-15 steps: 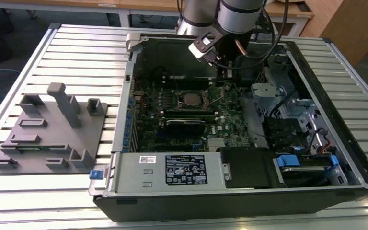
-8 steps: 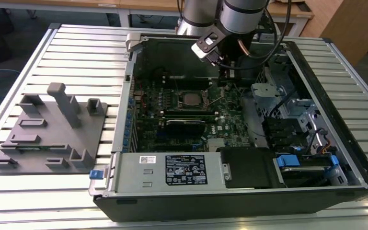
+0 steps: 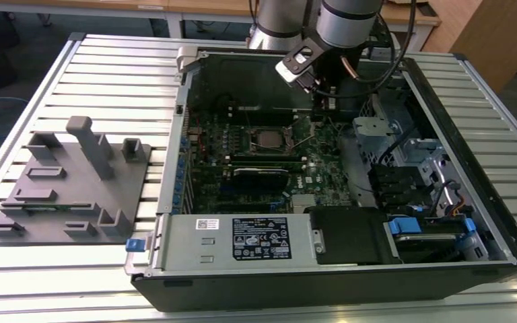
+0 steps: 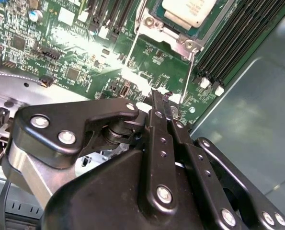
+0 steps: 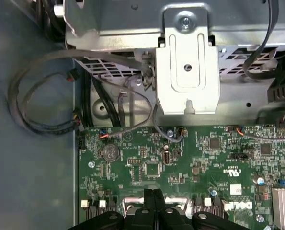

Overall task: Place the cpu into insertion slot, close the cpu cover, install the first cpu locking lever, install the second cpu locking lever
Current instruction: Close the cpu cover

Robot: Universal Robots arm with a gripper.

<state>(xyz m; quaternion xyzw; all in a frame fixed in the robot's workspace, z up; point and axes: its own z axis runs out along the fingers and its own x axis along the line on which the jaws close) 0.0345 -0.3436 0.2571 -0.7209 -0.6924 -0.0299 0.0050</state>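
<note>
Hand (image 4: pixel 155 98) is seen closed on nothing; chip (image 4: pixel 188 9) lies near, straight ahead, lever rods (image 4: pixel 188 72) between.

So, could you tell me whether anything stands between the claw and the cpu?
Nothing visible does. In the second wrist view the shut claw is over open board short of the cpu; two thin levers flank that gap.

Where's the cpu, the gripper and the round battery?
cpu (image 4: pixel 189 9): second wrist view, on its silver top.
gripper (image 5: pixel 152 192): first wrist view, between its fingertips.
battery (image 5: pixel 110 152): first wrist view, on its round face.
</note>
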